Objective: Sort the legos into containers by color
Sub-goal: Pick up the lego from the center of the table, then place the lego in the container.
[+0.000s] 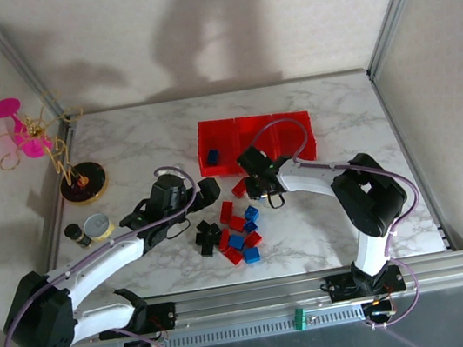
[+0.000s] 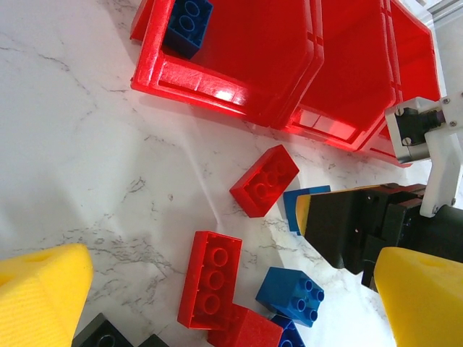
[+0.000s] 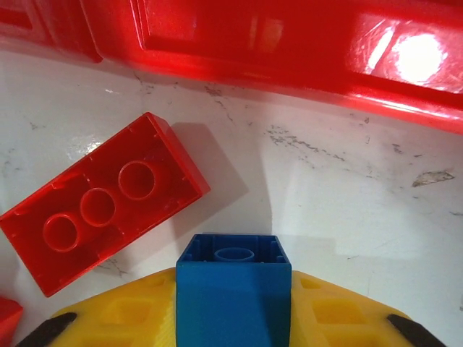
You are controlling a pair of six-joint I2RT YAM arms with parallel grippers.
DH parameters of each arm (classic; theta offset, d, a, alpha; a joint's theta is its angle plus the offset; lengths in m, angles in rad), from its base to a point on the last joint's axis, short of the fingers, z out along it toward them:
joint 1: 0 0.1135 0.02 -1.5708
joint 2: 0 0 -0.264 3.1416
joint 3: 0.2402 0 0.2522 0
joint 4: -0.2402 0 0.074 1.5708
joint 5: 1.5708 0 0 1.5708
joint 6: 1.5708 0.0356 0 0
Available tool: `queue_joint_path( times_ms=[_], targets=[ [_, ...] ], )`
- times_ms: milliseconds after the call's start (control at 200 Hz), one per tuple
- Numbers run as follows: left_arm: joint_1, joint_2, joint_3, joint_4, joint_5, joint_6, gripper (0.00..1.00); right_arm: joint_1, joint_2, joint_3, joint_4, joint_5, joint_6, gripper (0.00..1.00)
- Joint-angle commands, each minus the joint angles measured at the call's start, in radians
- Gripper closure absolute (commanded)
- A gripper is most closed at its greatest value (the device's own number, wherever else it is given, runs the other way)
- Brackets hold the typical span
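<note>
Three joined red bins (image 1: 257, 139) stand at the table's middle back, and the left one holds a blue brick (image 1: 212, 155) (image 2: 187, 25). Red, blue and black legos (image 1: 232, 231) lie scattered in front of them. My right gripper (image 1: 256, 189) (image 3: 234, 307) hangs low just in front of the bins (image 3: 289, 50), shut on a blue brick (image 3: 234, 289), beside a long red brick (image 3: 98, 202). My left gripper (image 1: 213, 190) (image 2: 231, 311) is open over the pile, with nothing between its yellow fingers (image 2: 40, 300).
A small silver tin (image 1: 97, 225) and a dark cylinder (image 1: 75, 235) sit at the left edge. Behind them stands a gold-and-pink wire ornament (image 1: 42, 146) on a round base. Metal frame rails border the table.
</note>
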Motion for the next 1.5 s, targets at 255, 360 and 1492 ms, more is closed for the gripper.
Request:
queue_joint_path(
  times_ms=[255,360,1492],
  targets=[
    [0.005,-0.041,0.062,-0.032,-0.057,0.015,0.0,0.053,-0.035,0.193,-0.068,0.03,0.008,0.74],
    [0.027,-0.06,0.067,-0.04,-0.057,0.02,0.0,0.057,0.014,0.271,-0.05,0.039,0.004,0.74],
    [0.271,0.04,0.105,0.022,0.04,0.074,0.0,-0.001,0.533,0.85,0.025,0.247,-0.111,0.52]
  ],
)
